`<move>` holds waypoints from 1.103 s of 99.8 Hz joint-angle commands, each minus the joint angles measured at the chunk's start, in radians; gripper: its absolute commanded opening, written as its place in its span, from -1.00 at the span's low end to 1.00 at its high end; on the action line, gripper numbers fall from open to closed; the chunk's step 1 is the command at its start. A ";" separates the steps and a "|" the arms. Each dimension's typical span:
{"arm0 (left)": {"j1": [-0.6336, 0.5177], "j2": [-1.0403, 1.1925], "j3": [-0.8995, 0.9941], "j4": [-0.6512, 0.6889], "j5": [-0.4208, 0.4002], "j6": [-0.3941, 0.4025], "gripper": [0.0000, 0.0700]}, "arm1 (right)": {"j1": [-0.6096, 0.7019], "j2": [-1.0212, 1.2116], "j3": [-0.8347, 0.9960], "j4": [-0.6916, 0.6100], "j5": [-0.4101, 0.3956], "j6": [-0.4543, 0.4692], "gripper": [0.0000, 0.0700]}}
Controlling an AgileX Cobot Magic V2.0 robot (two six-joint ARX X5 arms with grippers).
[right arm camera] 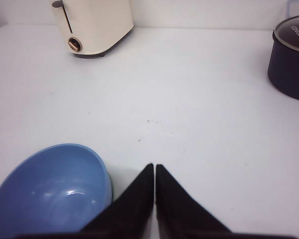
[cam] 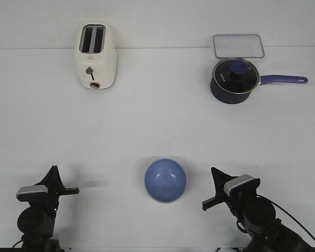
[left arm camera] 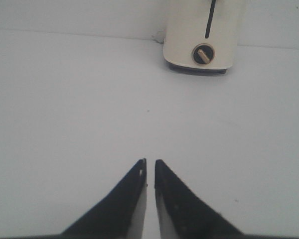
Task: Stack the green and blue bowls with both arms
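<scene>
Blue bowl [cam: 165, 180] between both arms, beside right fingers [right arm camera: 164, 199]

A plain white desk [cam: 157, 126] is filling the scene; a pale white wall [cam: 163, 21] is rising behind it; soft, even light is leaving only faint shadows.

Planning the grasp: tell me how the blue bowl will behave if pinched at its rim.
The blue bowl looks rigid and probably light. Its glossy inside may slip in a pinch. Standing upright on the table, it should slide rather than roll.
</scene>
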 commanded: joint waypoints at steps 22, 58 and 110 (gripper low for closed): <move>0.030 -0.008 -0.027 0.016 0.015 0.014 -0.97 | 0.009 0.004 0.000 0.011 0.001 -0.005 -0.98; 0.030 -0.008 -0.027 0.015 0.015 0.014 -0.97 | 0.009 0.004 0.000 0.017 0.001 -0.005 -0.98; 0.030 -0.008 -0.027 0.015 0.015 0.014 -0.97 | -0.301 -0.097 -0.082 0.076 -0.143 -0.170 -0.98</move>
